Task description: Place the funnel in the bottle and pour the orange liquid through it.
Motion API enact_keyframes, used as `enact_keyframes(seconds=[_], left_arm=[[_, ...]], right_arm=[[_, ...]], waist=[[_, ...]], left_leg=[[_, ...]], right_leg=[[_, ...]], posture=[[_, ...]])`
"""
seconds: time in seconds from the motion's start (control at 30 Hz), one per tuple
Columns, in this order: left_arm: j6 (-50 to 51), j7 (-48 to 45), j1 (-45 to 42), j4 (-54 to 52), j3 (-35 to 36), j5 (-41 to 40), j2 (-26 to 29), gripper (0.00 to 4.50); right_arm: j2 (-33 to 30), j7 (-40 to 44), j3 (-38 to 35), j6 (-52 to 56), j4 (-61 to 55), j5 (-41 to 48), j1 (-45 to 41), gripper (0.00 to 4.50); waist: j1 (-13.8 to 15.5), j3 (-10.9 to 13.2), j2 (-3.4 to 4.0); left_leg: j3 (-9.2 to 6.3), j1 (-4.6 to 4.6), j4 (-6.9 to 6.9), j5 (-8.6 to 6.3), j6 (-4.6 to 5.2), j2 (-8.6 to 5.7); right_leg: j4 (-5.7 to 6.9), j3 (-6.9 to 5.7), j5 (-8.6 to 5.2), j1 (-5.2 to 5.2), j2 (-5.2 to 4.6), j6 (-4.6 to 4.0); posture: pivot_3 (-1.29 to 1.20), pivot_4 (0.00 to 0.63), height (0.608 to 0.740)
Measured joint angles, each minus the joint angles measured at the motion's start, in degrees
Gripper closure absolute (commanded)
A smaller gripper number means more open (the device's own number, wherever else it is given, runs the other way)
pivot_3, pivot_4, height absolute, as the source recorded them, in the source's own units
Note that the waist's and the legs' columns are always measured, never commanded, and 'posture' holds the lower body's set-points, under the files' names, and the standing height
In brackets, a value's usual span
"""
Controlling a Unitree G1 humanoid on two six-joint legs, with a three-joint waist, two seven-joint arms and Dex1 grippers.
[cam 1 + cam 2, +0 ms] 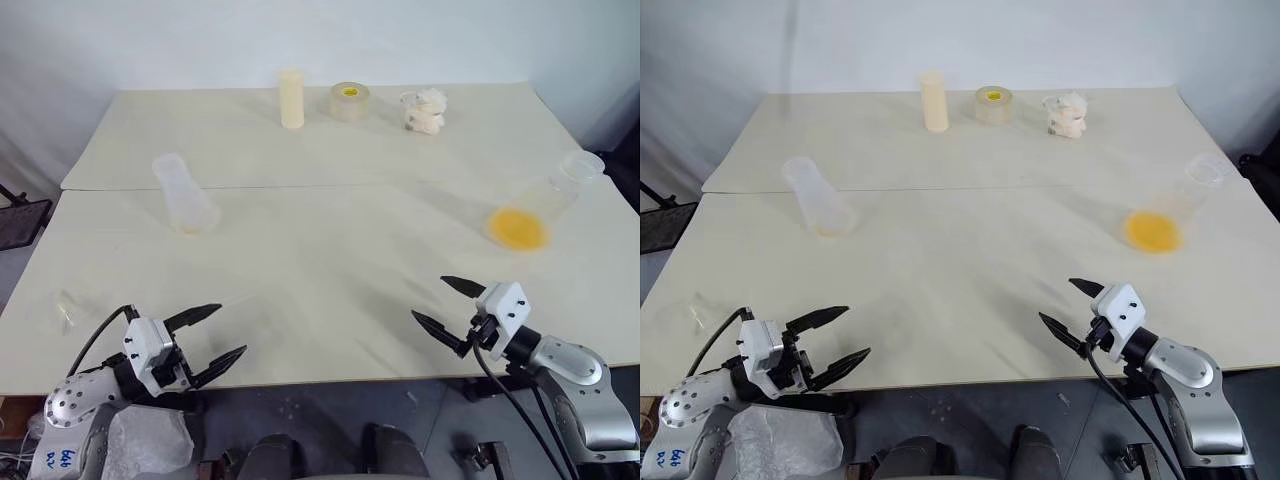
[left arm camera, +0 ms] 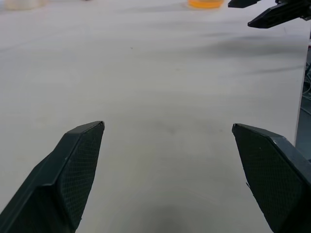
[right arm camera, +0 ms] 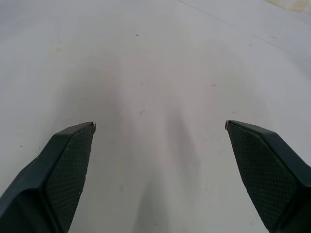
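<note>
The frosted bottle [image 1: 185, 195] stands at the left of the table's middle, its wide mouth open. The tiny clear funnel [image 1: 65, 306] lies near the left edge, close to the front. The orange liquid [image 1: 518, 228] sits in the bottom of a clear conical flask [image 1: 552, 195] at the right. My left gripper [image 1: 230, 330] hovers open over the front left edge, with nothing between its fingers. My right gripper [image 1: 429, 298] is open and empty at the front right, short of the flask. In the left wrist view the orange liquid [image 2: 206, 3] lies far ahead.
At the back of the table [image 1: 320, 280] stand a cream cylinder [image 1: 291, 97], a roll of tape with a yellow core [image 1: 350, 101] and a crumpled white wad [image 1: 425, 110]. A seam between two tabletops runs across behind the bottle.
</note>
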Motion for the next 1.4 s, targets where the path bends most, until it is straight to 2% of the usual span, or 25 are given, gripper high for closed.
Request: enact_keyframes(seconds=[0.13, 0.3, 0.5, 0.8, 0.97, 1.1, 1.4], left_arm=[[2.6, 0.7, 0.5, -1.2, -0.5, -0.1, 0.0, 0.0], [10.7, 3.6, 1.5, -5.0, -1.0, -2.4, 0.3, 0.0], [11.9, 9.4, 2.7, -8.5, -0.2, -0.7, -2.6, 0.0], [9.6, 14.1, 5.4, -9.6, 11.4, -2.4, -2.8, 0.0], [13.3, 22.4, -4.3, -7.9, 13.0, 0.5, -1.3, 0.0], [16.6, 29.6, -17.6, -1.3, 10.0, 5.3, -0.7, 0.0], [14.1, 34.7, -35.7, 17.2, 6.0, 11.4, -0.9, 0.0]], right_arm=[[0.1, 0.0, 0.2, 0.0, 0.0, 0.0, 0.0, 0.03], [0.5, 0.0, 0.7, -0.1, 0.1, 0.0, -0.4, 0.03], [0.7, 0.2, 1.1, -0.2, 1.0, 0.0, -1.2, 0.03], [0.8, 2.6, 1.4, -1.7, 5.3, 0.0, -4.3, 0.03], [1.2, 4.1, 2.4, -3.7, 10.0, -0.2, -8.7, 0.03], [2.8, 5.2, 4.1, -5.3, 13.2, -0.7, -12.1, 0.03], [4.9, 5.3, 5.5, -6.9, 13.9, -0.6, -16.3, 0.03]], waist=[[0.0, 0.0, 0.0], [0.0, 0.0, -0.01], [0.0, 0.0, -0.02], [0.2, 0.0, -0.05], [0.3, 0.0, -0.05], [0.2, 0.0, -0.06], [-0.1, 0.1, -0.17]], left_leg=[[0.0, 0.0, 0.0, 0.0, 0.0, 0.0], [-0.01, 0.0, 0.01, 0.0, 0.0, 0.0], [-0.01, 0.0, 0.0, 0.0, 0.0, 0.0], [-0.03, 0.0, 0.04, 0.0, 0.0, -0.01], [-0.04, 0.02, 0.06, 0.02, 0.04, -0.05], [-0.06, 0.01, 0.05, 0.04, 0.02, -0.19], [-0.08, -0.02, 0.01, 0.06, -0.06, -0.28]], right_leg=[[0.0, 0.0, 0.0, 0.0, 0.0, 0.0], [0.0, 0.01, 0.0, 0.01, 0.0, 0.0], [0.0, 0.01, 0.0, 0.0, 0.0, 0.0], [-0.02, 0.01, 0.0, 0.04, 0.0, 0.0], [0.04, 0.03, 0.0, 0.06, -0.02, 0.0], [0.12, -0.03, 0.01, 0.03, 0.01, 0.02], [0.14, -0.48, 0.01, 0.0, 0.03, 0.03]], posture=[[0.0, 0.15, 0.74], [0.0, 0.15, 0.74], [0.0, 0.15, 0.74], [0.0, 0.15, 0.74], [0.0, 0.15, 0.74], [0.0, 0.15, 0.74], [0.0, 0.15, 0.74]])
